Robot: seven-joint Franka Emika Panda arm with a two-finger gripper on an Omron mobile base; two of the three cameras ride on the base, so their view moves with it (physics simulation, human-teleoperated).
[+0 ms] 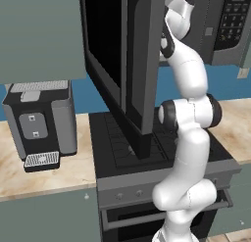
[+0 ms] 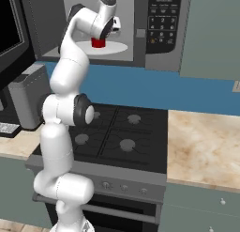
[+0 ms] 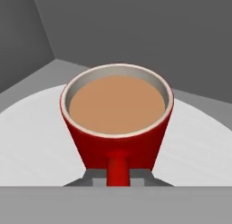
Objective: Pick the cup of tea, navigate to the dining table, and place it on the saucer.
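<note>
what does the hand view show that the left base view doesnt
Hand view: the cup of tea, red with light brown liquid inside, standing on the white turntable in the grey microwave cavity; its handle sits between the gripper fingertips, shut on it.

Left base view: the open microwave door, the coffee machine, the stove and the beige counter.

Shared: both look at the microwave, one from inside, one from outside.

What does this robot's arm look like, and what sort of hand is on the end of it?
The arm is glossy white, built of rounded tube-like segments joined by dark grey ring-shaped joints. No cables show. Its gripper is small, with two squarish grey fingers.
</note>
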